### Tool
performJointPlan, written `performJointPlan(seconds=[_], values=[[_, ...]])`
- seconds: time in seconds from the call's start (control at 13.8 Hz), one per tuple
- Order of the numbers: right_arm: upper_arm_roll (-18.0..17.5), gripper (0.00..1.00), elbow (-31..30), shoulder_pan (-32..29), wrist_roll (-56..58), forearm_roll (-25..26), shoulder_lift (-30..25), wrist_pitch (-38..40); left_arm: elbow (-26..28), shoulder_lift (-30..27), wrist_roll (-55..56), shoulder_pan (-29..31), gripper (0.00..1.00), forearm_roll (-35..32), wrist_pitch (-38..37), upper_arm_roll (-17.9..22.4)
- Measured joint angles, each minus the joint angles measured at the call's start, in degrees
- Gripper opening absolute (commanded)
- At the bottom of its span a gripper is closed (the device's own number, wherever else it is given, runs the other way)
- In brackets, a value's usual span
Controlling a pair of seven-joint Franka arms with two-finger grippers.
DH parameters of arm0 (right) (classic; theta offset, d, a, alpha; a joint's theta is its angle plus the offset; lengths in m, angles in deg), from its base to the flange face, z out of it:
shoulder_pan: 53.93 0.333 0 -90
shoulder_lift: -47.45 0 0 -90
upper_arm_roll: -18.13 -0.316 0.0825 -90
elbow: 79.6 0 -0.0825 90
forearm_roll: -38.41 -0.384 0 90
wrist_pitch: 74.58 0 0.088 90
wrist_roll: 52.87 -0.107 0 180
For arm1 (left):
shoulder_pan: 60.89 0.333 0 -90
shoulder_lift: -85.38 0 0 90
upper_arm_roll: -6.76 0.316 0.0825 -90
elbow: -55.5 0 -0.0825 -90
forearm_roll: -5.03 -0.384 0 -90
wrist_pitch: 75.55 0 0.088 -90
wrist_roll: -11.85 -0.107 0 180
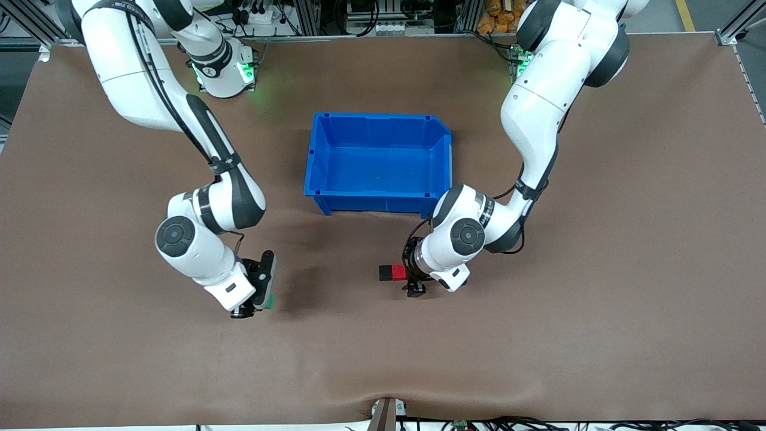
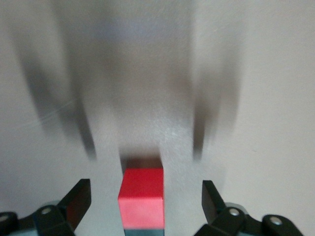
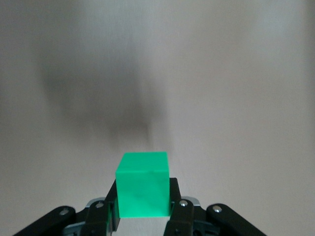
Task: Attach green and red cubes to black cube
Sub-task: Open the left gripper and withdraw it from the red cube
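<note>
The red cube sat on the brown table, touching the black cube beside it, nearer the camera than the blue bin, and the left gripper stood around it with its jaws wide apart and not touching, so the red one looked joined on and let go. The right gripper was shut tight on the green cube and held it up over the table toward the right arm's end, probably ready to carry it to the black cube next. The table was flat and soft-looking with a small wrinkle at its near edge, and metal frames and cables stood by the arms' bases.
</note>
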Motion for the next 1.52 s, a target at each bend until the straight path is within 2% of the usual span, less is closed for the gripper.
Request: performJointPlan(seconds=[0.29, 0.65, 0.87, 1.16, 1.37, 1.52], values=[[-0.07, 0.00, 2.54, 7.63, -10.57, 0.02, 1.39, 0.07, -1.46, -8.12, -4.32, 3.37, 1.00, -0.01, -13.35, 0.16], [0.12, 0.00, 9.59, 12.29, -16.64, 0.03, 8.35, 0.05, -1.11, -21.59, -29.75, 10.10, 1.00, -0.02, -33.58, 0.61], [0.21, 0.00, 11.45, 14.50, -22.04, 0.07, 10.21, 3.09, -0.70, -26.97, -42.49, 15.34, 1.00, -0.52, -39.60, 0.84], [0.47, 0.00, 12.75, 16.87, -25.49, 1.43, 10.57, 8.57, -0.47, -33.59, -56.59, 20.88, 1.00, -4.50, -46.71, 0.94], [0.47, 0.00, 13.54, 17.31, -25.52, 7.90, 11.15, 8.71, -0.17, -38.42, -66.51, 25.05, 1.00, -7.51, -49.94, 1.15], [0.46, 0.00, 14.67, 17.99, -25.52, 9.95, 11.87, 9.01, 0.20, -40.41, -74.73, 28.25, 1.00, -10.04, -51.06, 1.27]])
